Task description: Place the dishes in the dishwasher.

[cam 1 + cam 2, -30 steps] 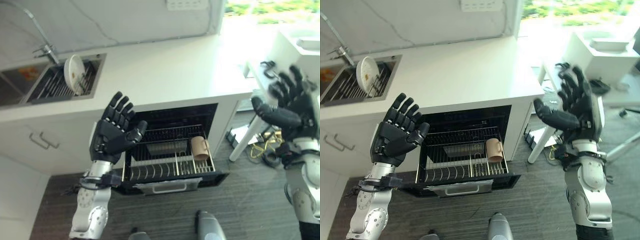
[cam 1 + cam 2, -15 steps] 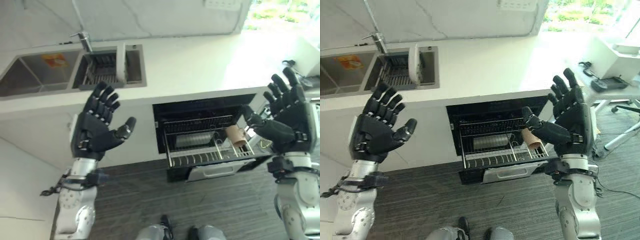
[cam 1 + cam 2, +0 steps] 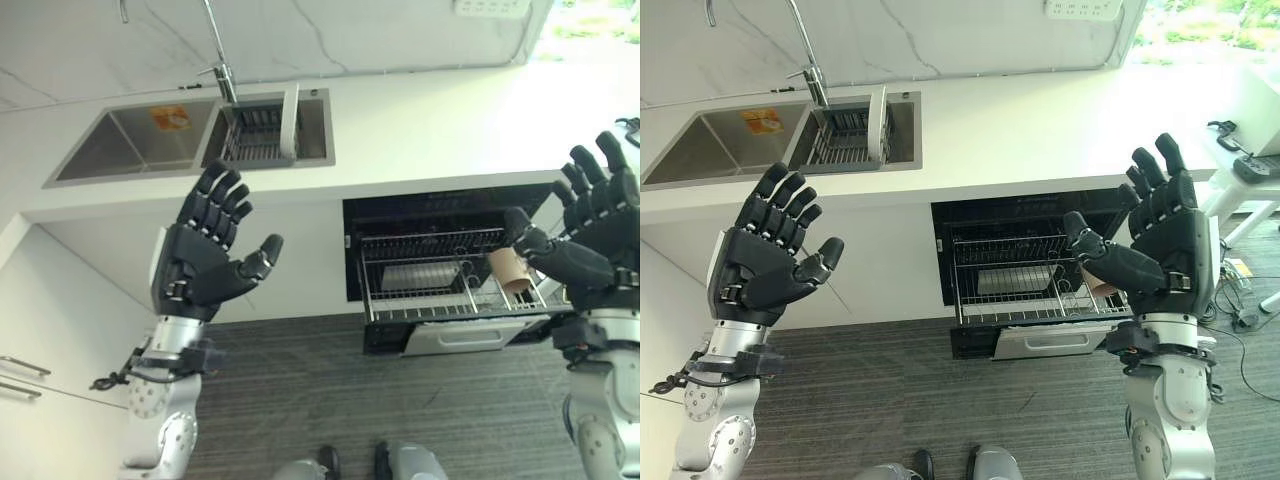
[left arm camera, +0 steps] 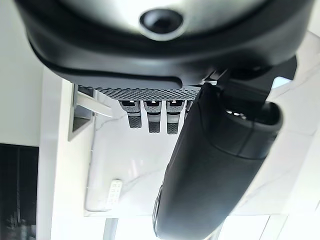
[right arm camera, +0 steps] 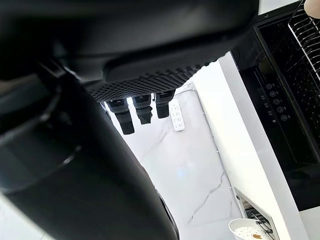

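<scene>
A white plate stands on edge in the wire rack of the sink, up on the counter; it also appears in the right wrist view as the plate. The dishwasher under the counter is open, its wire rack pulled out. In that rack sits a tan cup. My left hand is raised, open and empty, in front of the cabinet below the sink. My right hand is raised open beside the rack, its thumb crossing the cup.
A tall tap rises behind the sink. The white counter runs right to a bright window. White cabinet fronts stand at the left, and dark striped floor lies below. A wall socket sits above the counter.
The camera has swung left, so sink and dishwasher sit further right in the picture. Both hands stay raised and open, holding nothing.
</scene>
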### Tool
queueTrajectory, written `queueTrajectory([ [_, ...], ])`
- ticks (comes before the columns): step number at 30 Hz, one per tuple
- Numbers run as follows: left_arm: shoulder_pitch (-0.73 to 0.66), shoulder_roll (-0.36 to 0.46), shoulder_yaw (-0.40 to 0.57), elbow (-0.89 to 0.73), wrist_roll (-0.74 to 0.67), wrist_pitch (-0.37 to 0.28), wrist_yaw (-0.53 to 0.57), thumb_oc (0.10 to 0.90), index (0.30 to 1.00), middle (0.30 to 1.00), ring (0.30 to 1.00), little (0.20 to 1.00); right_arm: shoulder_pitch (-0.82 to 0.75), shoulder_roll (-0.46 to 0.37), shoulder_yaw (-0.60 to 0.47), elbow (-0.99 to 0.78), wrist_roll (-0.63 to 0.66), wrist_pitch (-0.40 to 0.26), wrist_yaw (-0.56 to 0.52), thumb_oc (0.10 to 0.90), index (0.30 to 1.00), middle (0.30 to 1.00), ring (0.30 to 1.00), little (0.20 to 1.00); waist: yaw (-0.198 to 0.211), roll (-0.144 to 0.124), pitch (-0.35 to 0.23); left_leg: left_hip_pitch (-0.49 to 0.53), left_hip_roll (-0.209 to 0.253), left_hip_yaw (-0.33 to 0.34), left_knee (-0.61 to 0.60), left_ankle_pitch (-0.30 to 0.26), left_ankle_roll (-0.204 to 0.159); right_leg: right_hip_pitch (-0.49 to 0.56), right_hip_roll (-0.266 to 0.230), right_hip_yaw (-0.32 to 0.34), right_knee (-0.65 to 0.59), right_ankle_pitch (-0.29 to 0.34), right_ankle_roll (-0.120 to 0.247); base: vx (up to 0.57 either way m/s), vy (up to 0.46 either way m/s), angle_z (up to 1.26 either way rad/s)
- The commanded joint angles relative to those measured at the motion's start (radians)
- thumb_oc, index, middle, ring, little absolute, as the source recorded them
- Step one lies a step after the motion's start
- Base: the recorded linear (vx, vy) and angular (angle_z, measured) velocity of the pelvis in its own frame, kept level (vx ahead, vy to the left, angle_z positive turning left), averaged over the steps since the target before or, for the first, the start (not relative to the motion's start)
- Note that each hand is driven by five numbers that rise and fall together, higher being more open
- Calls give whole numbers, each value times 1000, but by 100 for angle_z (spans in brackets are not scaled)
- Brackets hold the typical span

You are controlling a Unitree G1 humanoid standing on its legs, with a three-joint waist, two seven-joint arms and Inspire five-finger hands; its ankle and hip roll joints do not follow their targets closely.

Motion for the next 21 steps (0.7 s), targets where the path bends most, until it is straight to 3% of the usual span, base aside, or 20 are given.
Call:
queueTrajectory([
  [1,-71,18,29,-98,-97,-60,-52,800,900,900,900,900,-115,-39,-63,-17,0,-76,-9,800,900,900,900,900,-27,-21,-19,-27,182,145,154,-32,-1,130,15,-99,-184,29,74,86,160,76],
  [2,-67,13,28,-95,-151,-54,-62,800,900,900,900,900,-124,-41,-62,-6,-13,-64,-5,800,900,900,900,900,-32,-11,-15,-27,204,162,115,-20,-1,136,12,-100,-184,23,77,136,303,82],
  [3,-57,1,26,-86,-213,-65,-70,800,900,900,900,900,-135,-49,-52,8,-23,-50,0,800,900,900,900,900,-32,17,-10,-62,240,137,73,-32,-6,150,25,-92,-184,8,87,147,324,69],
  [4,-54,-5,24,-85,-230,-70,-72,800,900,900,900,900,-136,-53,-50,12,-23,-46,3,800,900,900,900,900,-33,28,-13,-80,251,121,73,-38,-9,149,30,-90,-184,5,90,142,337,28],
  [7,-38,-20,23,-83,-242,-83,-90,800,900,900,900,900,-141,-88,-46,14,1,-33,-1,800,900,900,900,900,-11,70,-28,-193,338,-24,73,13,-64,157,58,-52,-184,-17,101,237,316,-13],
  [9,-25,-26,22,-80,-249,-93,-113,800,900,900,900,900,-146,-99,-47,11,3,-24,-7,800,900,900,900,900,-5,83,-35,-209,347,-56,73,21,-75,174,59,-44,-184,-33,102,265,279,-36],
  [12,-10,-33,34,-87,-318,-88,-162,800,900,900,900,900,-139,-100,-52,1,-1,-1,-13,800,900,900,900,900,-2,87,-49,-197,351,-33,73,-28,-62,201,28,-53,-184,-46,117,279,345,-38],
  [14,-15,-26,41,-94,-324,-96,-172,800,900,900,900,900,-126,-88,-57,-7,-2,9,-6,800,900,900,900,900,-6,90,-58,-179,343,-8,73,-45,-50,218,1,-63,-184,-42,139,272,360,-16],
  [17,-63,0,41,-113,-301,-76,-160,800,900,900,900,900,-110,-58,-59,-27,23,8,2,800,900,900,900,900,-3,74,-69,-154,279,-15,73,-87,-12,237,-49,-60,-184,-18,191,272,354,8],
  [21,-97,19,26,-130,-209,-66,-164,800,900,900,900,900,-100,-29,-62,-49,14,-14,-30,800,900,900,900,900,-4,60,-75,-127,201,-51,73,-131,39,244,-76,-61,-184,111,209,205,263,17],
])
